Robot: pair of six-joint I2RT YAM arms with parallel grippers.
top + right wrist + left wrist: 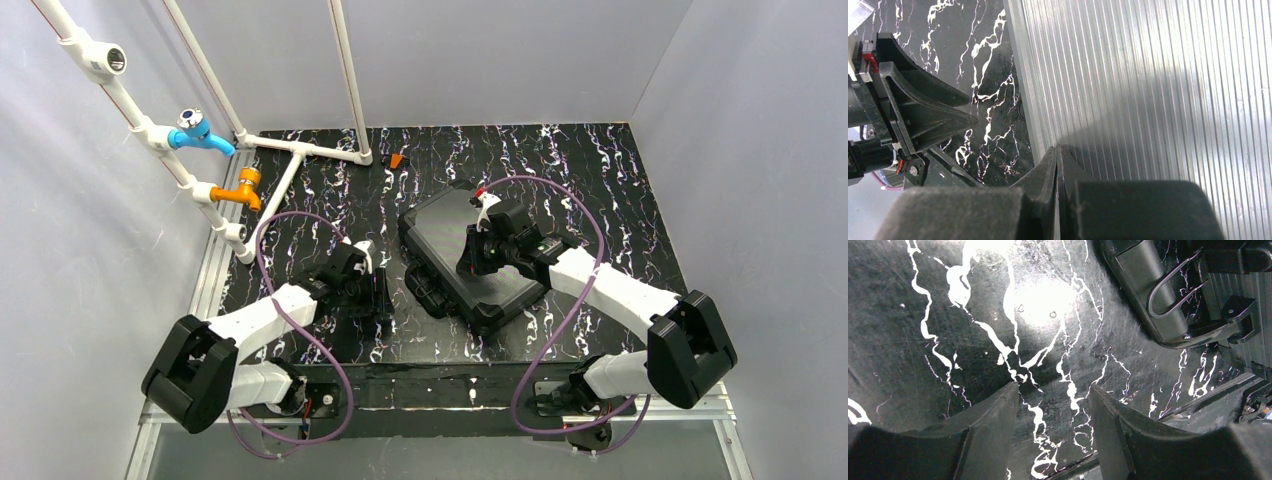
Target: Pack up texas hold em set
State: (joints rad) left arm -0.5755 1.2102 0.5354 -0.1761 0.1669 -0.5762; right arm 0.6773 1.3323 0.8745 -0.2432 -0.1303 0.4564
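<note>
The black briefcase [440, 228] lies shut and slanted on the marble table, handle side toward the near left. Its ribbed lid [1148, 75] fills the right wrist view. My right gripper [470, 264] is shut with nothing between its fingers, tips [1057, 150] down at the lid's left edge. My left gripper [381, 296] is open and empty, low over bare table [1055, 390] just left of the case. The case's handle side with a metal bail [1170, 287] shows at the upper right of the left wrist view. Chips and card decks are out of view.
A white pipe frame [300, 148] with a blue valve [195, 130] and an orange valve [240, 190] stands at the back left. A small orange object [397, 160] lies at the back edge. White walls enclose the table. The left gripper [913, 110] shows in the right wrist view.
</note>
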